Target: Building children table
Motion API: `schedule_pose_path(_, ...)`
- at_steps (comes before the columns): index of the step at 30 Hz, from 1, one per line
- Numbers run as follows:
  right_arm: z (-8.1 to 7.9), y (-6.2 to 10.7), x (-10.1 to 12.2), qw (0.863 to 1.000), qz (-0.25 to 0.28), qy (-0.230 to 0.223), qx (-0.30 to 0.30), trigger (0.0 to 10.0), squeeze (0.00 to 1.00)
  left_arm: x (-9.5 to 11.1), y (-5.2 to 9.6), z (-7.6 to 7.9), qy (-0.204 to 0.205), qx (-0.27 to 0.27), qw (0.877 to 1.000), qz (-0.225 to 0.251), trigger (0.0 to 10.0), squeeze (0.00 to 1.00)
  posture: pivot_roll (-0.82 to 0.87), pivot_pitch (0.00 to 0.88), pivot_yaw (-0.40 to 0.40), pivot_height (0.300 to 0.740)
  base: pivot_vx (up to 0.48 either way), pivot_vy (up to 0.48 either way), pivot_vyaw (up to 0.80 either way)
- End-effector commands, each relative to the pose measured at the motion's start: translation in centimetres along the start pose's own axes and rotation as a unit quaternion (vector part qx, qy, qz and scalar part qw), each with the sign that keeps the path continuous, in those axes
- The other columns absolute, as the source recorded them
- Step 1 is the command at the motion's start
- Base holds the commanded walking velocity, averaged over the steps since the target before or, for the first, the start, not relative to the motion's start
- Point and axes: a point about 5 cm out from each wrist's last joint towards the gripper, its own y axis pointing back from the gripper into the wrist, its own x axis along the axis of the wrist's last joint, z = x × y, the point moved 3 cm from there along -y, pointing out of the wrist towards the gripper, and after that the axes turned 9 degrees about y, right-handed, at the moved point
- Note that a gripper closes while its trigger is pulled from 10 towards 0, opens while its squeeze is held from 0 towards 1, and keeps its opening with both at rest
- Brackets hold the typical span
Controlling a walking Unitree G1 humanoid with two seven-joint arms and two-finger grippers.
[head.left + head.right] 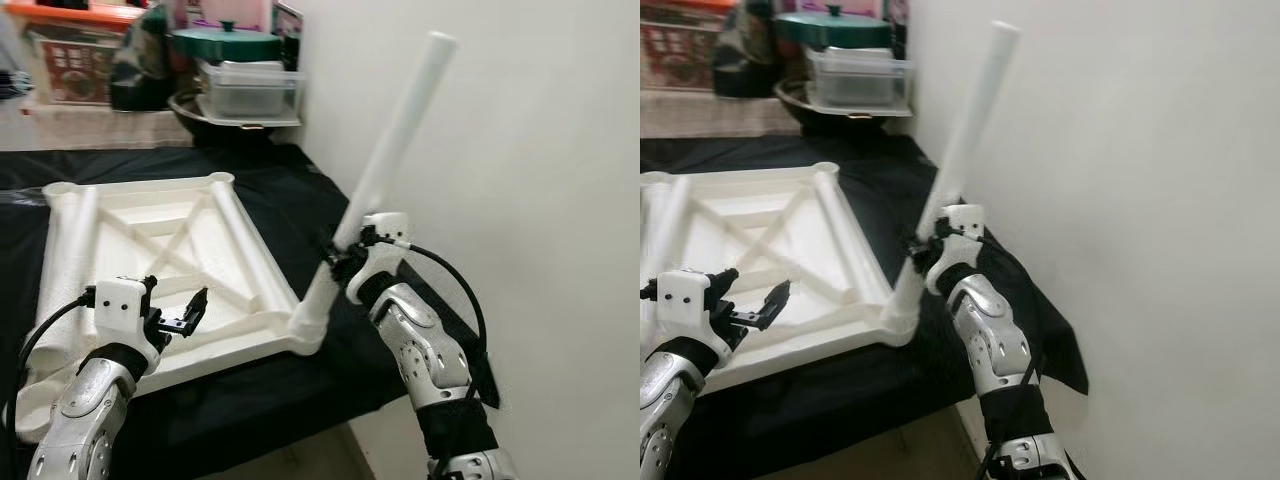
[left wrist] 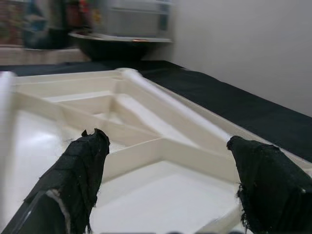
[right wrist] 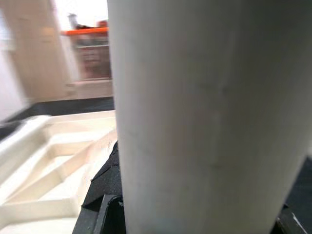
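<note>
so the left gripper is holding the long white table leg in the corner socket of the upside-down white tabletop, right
Not quite: the right gripper is holding the long white table leg, seen in the left eye view. Its foot sits at the corner socket of the upside-down white tabletop; the left gripper hovers open.

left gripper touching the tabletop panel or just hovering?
Cannot tell. In the left eye view the left gripper overlaps the white tabletop panel; the left wrist view shows its open fingers above the ribs, with neither contact nor gap plain.
</note>
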Motion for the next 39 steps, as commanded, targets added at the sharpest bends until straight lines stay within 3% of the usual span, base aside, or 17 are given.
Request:
schedule_pose_path(1,4.1,1.8,-5.1,0.988,-0.113,0.041,-0.099,10.0,0.0,0.0,0.1,0.2,0.001,-0.001,1.0,-0.003,10.0,0.0,0.14,0.0,-0.141,0.74,0.0,0.0,0.0)
schedule_pose_path(8,5.0,1.7,-5.4,0.972,-0.152,0.071,-0.164,10.0,0.0,0.0,0.0,0.1,-0.002,-0.001,1.0,-0.004,10.0,0.0,0.13,0.0,-0.138,0.74,0.0,0.0,0.0)
schedule_pose_path(11,4.6,1.4,-5.7,0.962,-0.178,0.055,-0.198,10.0,0.0,-0.1,-0.1,0.1,-0.003,0.001,1.0,-0.005,10.0,0.0,0.13,0.0,-0.137,0.74,0.0,0.0,0.0)
schedule_pose_path(22,3.7,1.9,-5.8,0.954,-0.183,0.015,-0.238,10.0,0.0,-0.1,-0.1,0.2,-0.003,0.002,1.0,-0.006,10.0,0.0,0.14,0.0,-0.138,0.74,0.0,0.0,0.0)
schedule_pose_path(27,3.8,1.9,-5.5,0.954,-0.176,0.012,-0.242,10.0,0.0,-0.1,-0.1,0.2,-0.001,0.001,1.0,-0.005,10.0,0.0,0.14,0.0,-0.138,0.74,0.0,0.0,0.0)
schedule_pose_path(33,2.9,1.5,-4.7,0.965,-0.156,0.016,-0.21,10.0,0.0,-0.2,-0.3,0.2,-0.001,0.0,1.0,-0.005,10.0,0.0,0.13,0.0,-0.134,0.74,0.0,0.0,0.0)
schedule_pose_path(36,2.4,1.1,-4.4,0.969,-0.162,0.003,-0.189,10.0,0.0,-0.2,-0.3,0.2,-0.002,-0.001,1.0,-0.006,10.0,0.0,0.13,0.0,-0.134,0.74,0.0,0.0,0.0)
schedule_pose_path(37,2.3,0.9,-4.7,0.967,-0.176,-0.026,-0.184,10.0,0.0,-0.2,-0.3,0.3,-0.003,-0.002,1.0,-0.007,10.0,0.0,0.13,0.0,-0.134,0.74,0.0,0.0,0.0)
schedule_pose_path(39,2.3,0.9,-4.8,0.966,-0.18,-0.037,-0.184,10.0,0.0,-0.2,-0.3,0.3,-0.004,-0.003,1.0,-0.007,10.0,0.0,0.13,0.0,-0.134,0.74,0.0,0.0,0.0)
